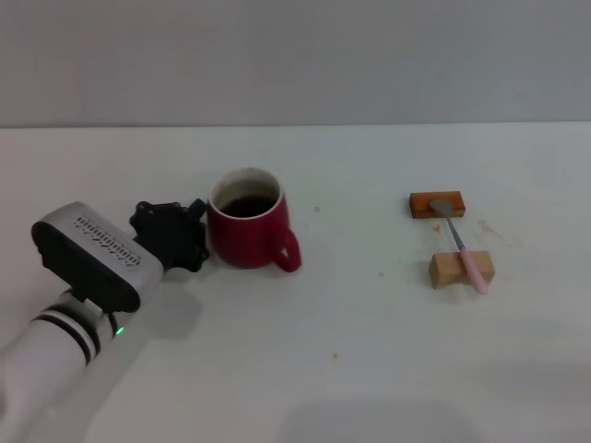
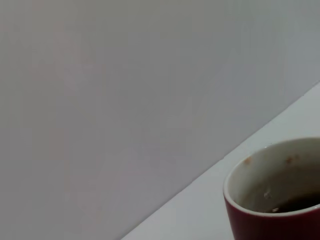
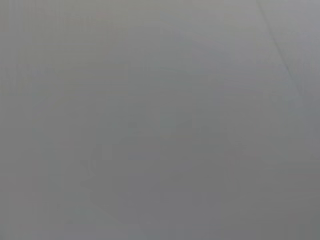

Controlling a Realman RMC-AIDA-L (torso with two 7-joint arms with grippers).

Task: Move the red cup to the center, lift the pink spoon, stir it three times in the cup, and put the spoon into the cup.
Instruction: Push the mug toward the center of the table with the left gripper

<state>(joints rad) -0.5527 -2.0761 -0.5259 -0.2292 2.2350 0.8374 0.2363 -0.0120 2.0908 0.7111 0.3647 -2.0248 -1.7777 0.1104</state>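
Note:
The red cup (image 1: 247,233) stands left of the table's middle, its handle toward the right front, with dark liquid inside. It also shows in the left wrist view (image 2: 274,205), close by. My left gripper (image 1: 197,236) is right against the cup's left side, at cup height. The pink spoon (image 1: 464,249) lies at the right, its silver bowl on a reddish-brown block (image 1: 437,204) and its pink handle across a pale wooden block (image 1: 459,269). My right gripper is out of view; the right wrist view shows only a plain grey surface.
The white table (image 1: 369,360) runs back to a grey wall (image 1: 295,55). My left arm (image 1: 74,295) comes in from the lower left corner. Faint marks lie near the blocks.

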